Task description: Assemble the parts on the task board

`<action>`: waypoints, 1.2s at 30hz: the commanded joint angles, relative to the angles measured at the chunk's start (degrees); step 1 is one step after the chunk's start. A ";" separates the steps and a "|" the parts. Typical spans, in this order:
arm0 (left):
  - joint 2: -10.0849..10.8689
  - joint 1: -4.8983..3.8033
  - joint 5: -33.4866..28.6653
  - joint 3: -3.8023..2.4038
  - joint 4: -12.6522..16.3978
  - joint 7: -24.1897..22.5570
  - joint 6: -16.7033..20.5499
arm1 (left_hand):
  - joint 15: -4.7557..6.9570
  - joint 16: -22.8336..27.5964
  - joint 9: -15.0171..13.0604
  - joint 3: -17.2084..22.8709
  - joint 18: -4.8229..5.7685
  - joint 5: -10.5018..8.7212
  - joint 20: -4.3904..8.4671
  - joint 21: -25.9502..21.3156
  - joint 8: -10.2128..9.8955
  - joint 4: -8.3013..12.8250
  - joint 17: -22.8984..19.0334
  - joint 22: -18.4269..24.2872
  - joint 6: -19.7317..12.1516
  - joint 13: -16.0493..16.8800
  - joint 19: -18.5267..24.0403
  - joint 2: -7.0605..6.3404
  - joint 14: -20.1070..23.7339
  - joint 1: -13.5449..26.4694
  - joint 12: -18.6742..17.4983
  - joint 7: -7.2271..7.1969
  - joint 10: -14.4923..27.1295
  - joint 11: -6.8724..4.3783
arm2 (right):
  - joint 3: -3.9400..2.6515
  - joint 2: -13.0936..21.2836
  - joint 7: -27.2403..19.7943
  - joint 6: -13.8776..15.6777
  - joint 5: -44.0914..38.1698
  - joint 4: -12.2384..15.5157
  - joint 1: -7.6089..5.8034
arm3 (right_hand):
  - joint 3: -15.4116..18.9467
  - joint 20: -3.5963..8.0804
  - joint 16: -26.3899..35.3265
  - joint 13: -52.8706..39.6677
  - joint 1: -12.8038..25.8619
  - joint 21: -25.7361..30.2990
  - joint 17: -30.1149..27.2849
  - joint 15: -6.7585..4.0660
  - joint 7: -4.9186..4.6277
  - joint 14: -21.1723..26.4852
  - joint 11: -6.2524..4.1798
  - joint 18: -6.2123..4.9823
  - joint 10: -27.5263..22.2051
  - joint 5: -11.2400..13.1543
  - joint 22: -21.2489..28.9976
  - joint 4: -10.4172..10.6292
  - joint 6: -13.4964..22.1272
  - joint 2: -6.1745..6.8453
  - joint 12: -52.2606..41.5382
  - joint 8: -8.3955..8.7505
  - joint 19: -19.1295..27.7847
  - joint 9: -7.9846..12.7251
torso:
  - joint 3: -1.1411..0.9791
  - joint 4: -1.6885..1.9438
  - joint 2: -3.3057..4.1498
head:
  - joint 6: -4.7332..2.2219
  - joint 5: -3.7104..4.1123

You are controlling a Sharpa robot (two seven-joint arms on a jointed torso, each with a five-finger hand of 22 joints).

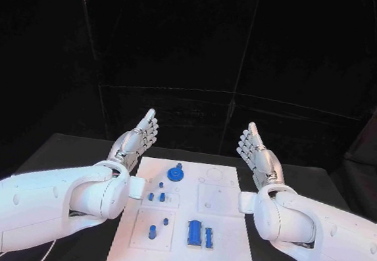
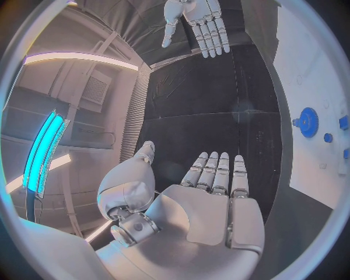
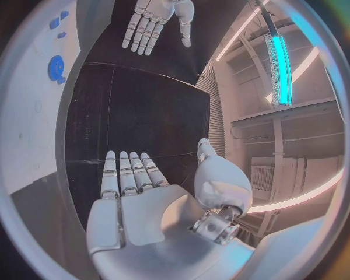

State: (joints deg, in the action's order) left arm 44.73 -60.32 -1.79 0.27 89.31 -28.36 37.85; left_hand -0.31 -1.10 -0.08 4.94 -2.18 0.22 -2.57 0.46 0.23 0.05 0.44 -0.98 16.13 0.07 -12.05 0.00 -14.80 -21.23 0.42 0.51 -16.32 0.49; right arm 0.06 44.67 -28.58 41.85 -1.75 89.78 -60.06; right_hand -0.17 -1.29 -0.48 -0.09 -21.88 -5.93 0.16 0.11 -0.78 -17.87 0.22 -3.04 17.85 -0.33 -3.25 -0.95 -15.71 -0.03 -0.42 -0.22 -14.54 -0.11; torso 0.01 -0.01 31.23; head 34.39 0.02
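On the black table (image 1: 70, 153) in the head view, the white task board (image 1: 218, 254) lies between the two arms, with no writing on it that I can read. Small blue parts (image 1: 196, 233) sit on it, a round gear-like one (image 1: 177, 173) toward the far end. The left hand (image 1: 137, 137) and right hand (image 1: 258, 155) stand at either side of the board's far end, fingers straight and together, holding nothing, not touching the board.

From the left wrist view, the left hand (image 2: 212, 204) is flat and empty; the board (image 2: 310, 76) with the blue gear (image 2: 309, 122) lies beside it, the right hand (image 2: 197, 23) opposite.

From the right wrist view, the right hand (image 3: 135, 198) is likewise flat and empty, the board (image 3: 29, 116) and gear (image 3: 55, 67) alongside, the left hand (image 3: 157, 20) across
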 commanded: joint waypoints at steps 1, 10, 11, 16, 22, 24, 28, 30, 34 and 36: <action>-0.04 0.15 1.78 -0.26 0.63 -1.43 6.24 | 0.31 1.10 0.08 -4.94 2.18 -0.22 2.57 -0.46 -0.23 -0.05 -0.44 0.98 -5.15 -0.07 3.82 0.00 4.74 6.77 -0.42 -0.51 5.22 -0.49 | -0.06 0.02 -1.21 2.27 1.75 0.17 -0.10 | 0.17 1.29 0.48 0.09 6.94 1.89 -0.16 -0.11 0.78 5.66 -0.22 3.04 -5.65 0.33 3.25 0.95 4.96 0.03 0.42 0.22 4.61 0.11 | -0.01 0.01 -0.05 | -0.01 -0.02; -0.04 0.16 1.79 -0.27 0.65 -1.43 6.27 | 0.31 1.10 0.08 -4.94 2.18 -0.22 2.57 -0.46 -0.23 -0.05 -0.44 0.98 -8.71 -0.07 6.34 0.00 7.96 11.46 -0.42 -0.51 8.82 -0.49 | -0.06 0.02 -1.21 2.27 1.75 0.17 -0.10 | 0.17 1.29 0.48 0.09 11.71 5.93 -0.16 -0.11 0.78 9.59 -0.22 3.04 -9.56 0.33 3.25 0.95 8.45 0.03 0.42 0.22 7.75 0.11 | -0.01 0.01 -0.05 | -0.01 -0.02; -0.04 0.16 1.79 -0.27 0.65 -1.43 6.27 | 0.31 1.10 0.08 -4.94 2.18 -0.22 2.57 -0.46 -0.23 -0.05 -0.44 0.98 -9.00 -0.07 6.61 0.00 8.24 11.84 -0.42 -0.51 9.12 -0.49 | -0.06 0.02 -1.21 2.27 1.75 0.17 -0.10 | 0.17 1.29 0.48 0.09 12.11 5.93 -0.16 -0.11 0.78 9.87 -0.22 3.04 -9.86 0.33 3.25 0.95 8.69 0.03 0.42 0.22 8.04 0.11 | -0.01 0.01 -0.05 | -0.01 -0.02; -0.04 0.16 1.79 -0.27 0.65 -1.43 6.27 | 0.31 1.10 0.08 -4.94 2.18 -0.22 2.57 -0.46 -0.23 -0.05 -0.44 0.98 -10.22 -0.07 7.49 0.00 9.36 13.43 -0.42 -0.51 10.36 -0.49 | -0.06 0.02 -1.21 2.27 1.75 0.17 -0.10 | 0.17 1.29 0.48 0.09 13.71 5.93 -0.16 -0.11 0.78 11.25 -0.22 3.04 -11.22 0.33 3.25 0.95 9.86 0.03 0.42 0.22 9.09 0.11 | -0.01 0.01 -0.05 | -0.01 -0.02; -0.04 0.16 1.79 -0.27 0.65 -1.43 6.27 | 0.31 1.10 0.08 -4.94 2.18 -0.22 2.57 -0.46 -0.23 -0.05 -0.44 0.98 -11.33 -0.07 12.05 0.00 10.51 15.04 -0.42 -0.51 11.62 -0.49 | -0.06 0.02 -1.21 2.27 1.75 0.17 -0.10 | 0.17 1.29 0.48 0.09 16.08 5.93 -0.16 -0.11 0.78 13.16 -0.22 3.04 -13.24 0.33 3.25 0.95 11.56 0.03 0.42 0.22 14.54 0.11 | -0.01 0.01 -0.05 | -0.01 -0.02; -0.04 0.16 1.79 -0.27 0.65 -1.43 6.27 | 0.31 1.10 0.08 -4.94 2.18 -0.22 2.57 -0.46 -0.23 -0.05 -0.44 0.98 -11.79 -0.07 12.05 0.00 10.76 15.58 -0.42 -0.51 11.93 -0.49 | -0.06 0.02 -1.21 2.27 1.75 0.17 -0.10 | 0.17 1.29 0.48 0.09 21.88 5.93 -0.16 -0.11 0.78 17.87 -0.22 3.04 -17.85 0.33 3.25 0.95 15.71 0.03 0.42 0.22 14.54 0.11 | -0.01 0.01 -0.05 | -0.01 -0.02; -0.04 0.16 1.79 -0.27 0.65 -1.43 6.27 | 0.31 1.10 0.08 -4.94 2.18 -0.22 2.57 -0.46 -0.23 -0.05 -0.44 0.98 -16.13 -0.07 12.05 0.00 14.80 16.13 -0.42 -0.51 16.32 -0.49 | -0.06 0.02 -1.21 2.27 1.75 0.17 -0.10 | 0.17 1.29 0.48 0.09 21.88 5.93 -0.16 -0.11 0.78 17.87 -0.22 3.04 -17.85 0.33 3.25 0.95 15.71 0.03 0.42 0.22 14.54 0.11 | -0.01 0.01 -0.05 | -0.01 -0.02; -0.04 0.16 1.79 -0.27 0.65 -1.43 6.27 | 0.31 1.10 0.08 -4.94 2.18 -0.22 2.57 -0.46 -0.23 -0.05 -0.44 0.98 -16.13 -0.07 12.05 0.00 14.80 17.06 -0.42 -0.51 16.32 -0.49 | -0.06 0.02 -1.21 2.27 1.75 0.17 -0.10 | 0.17 1.29 0.48 0.09 21.88 5.93 -0.16 -0.11 0.78 17.87 -0.22 3.04 -17.85 0.33 3.25 0.95 15.71 0.03 0.42 0.22 14.54 0.11 | -0.01 0.01 -0.05 | -0.01 -0.02; -0.04 0.16 1.79 -0.27 0.65 -1.43 6.27 | 0.31 1.10 0.08 -4.94 2.18 -0.22 2.57 -0.46 -0.23 -0.05 -0.44 0.98 -16.13 -0.07 12.05 0.00 14.80 21.23 -0.42 -0.51 16.32 -0.49 | -0.06 0.02 -1.21 2.27 1.75 0.17 -0.10 | 0.17 1.29 0.48 0.09 21.88 5.93 -0.16 -0.11 0.78 17.87 -0.22 3.04 -17.85 0.33 3.25 0.95 15.71 0.03 0.42 0.22 14.54 0.11 | -0.01 0.01 -0.05 | -0.01 -0.02; -0.04 0.16 1.79 -0.27 0.65 -1.43 6.27 | 0.31 1.10 0.08 -4.94 2.18 -0.22 2.57 -0.46 -0.23 -0.05 -0.44 0.98 -16.13 -0.07 12.05 0.00 14.80 21.23 -0.42 -0.51 16.32 -0.49 | -0.06 0.02 -1.21 2.27 1.75 0.17 -0.10 | 0.17 1.29 0.48 0.09 21.88 5.93 -0.16 -0.11 0.78 17.87 -0.22 3.04 -17.85 0.33 3.25 0.95 15.71 0.03 0.42 0.22 14.54 0.11 | -0.01 0.01 -0.05 | -0.01 -0.02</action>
State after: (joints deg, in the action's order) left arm 44.73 -60.06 -0.76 0.08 89.85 -28.62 43.88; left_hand -0.01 -0.40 -0.09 0.33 -0.34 0.22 0.06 0.23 0.24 0.01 0.05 -0.06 0.30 0.05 -0.24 -0.05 -0.21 -0.36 0.21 -0.01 -0.30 0.00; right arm 0.06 44.68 -29.05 43.83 0.08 89.82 -60.06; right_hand 0.05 0.01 -0.27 -0.10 -0.37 -0.38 0.08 -0.01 0.02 -0.21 0.00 -0.39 0.29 -0.33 -0.06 -0.31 -0.28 0.06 -0.21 -0.23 -0.31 -0.07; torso 0.00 0.01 31.17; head 34.37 -0.01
